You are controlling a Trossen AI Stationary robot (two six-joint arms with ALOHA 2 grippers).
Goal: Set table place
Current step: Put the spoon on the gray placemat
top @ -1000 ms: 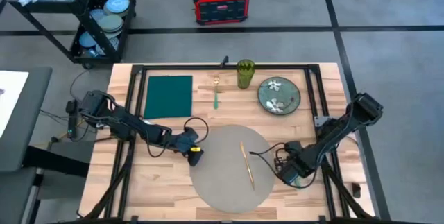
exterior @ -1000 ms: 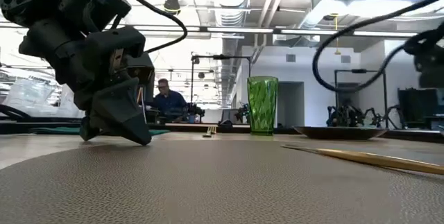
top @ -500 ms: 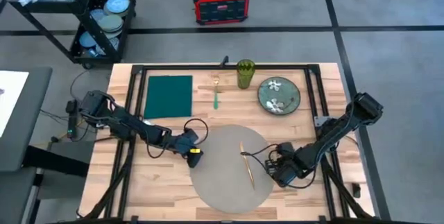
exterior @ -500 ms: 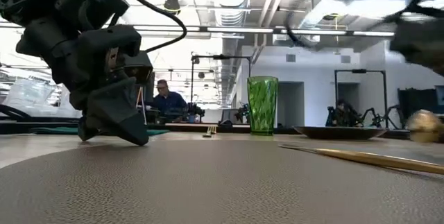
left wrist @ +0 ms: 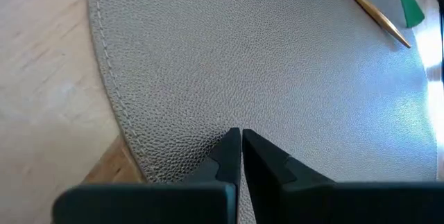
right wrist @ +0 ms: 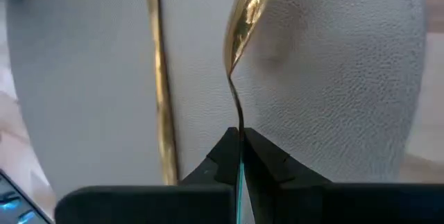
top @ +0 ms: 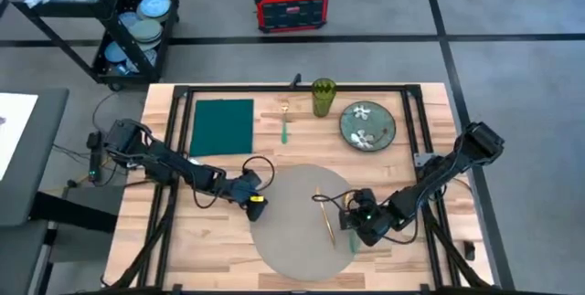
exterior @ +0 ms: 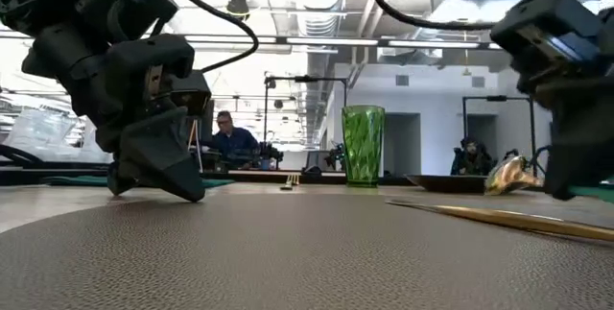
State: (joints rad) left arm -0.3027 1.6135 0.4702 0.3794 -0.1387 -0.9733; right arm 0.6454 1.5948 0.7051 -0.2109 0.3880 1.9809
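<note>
The round grey mat (top: 304, 217) lies at six o'clock on the table (top: 219, 231), with one gold utensil (top: 325, 215) on it. The right gripper (top: 352, 225) pinches a gold spoon (right wrist: 246, 12) above its three-o'clock side; the left gripper (top: 259, 196), pressed together, rests over the nine-o'clock rim. Plate (top: 367, 124), glass (top: 324, 96), fork (top: 284, 122) and napkin (top: 222, 125) wait at twelve (most of the setting remains, I judge).
</note>
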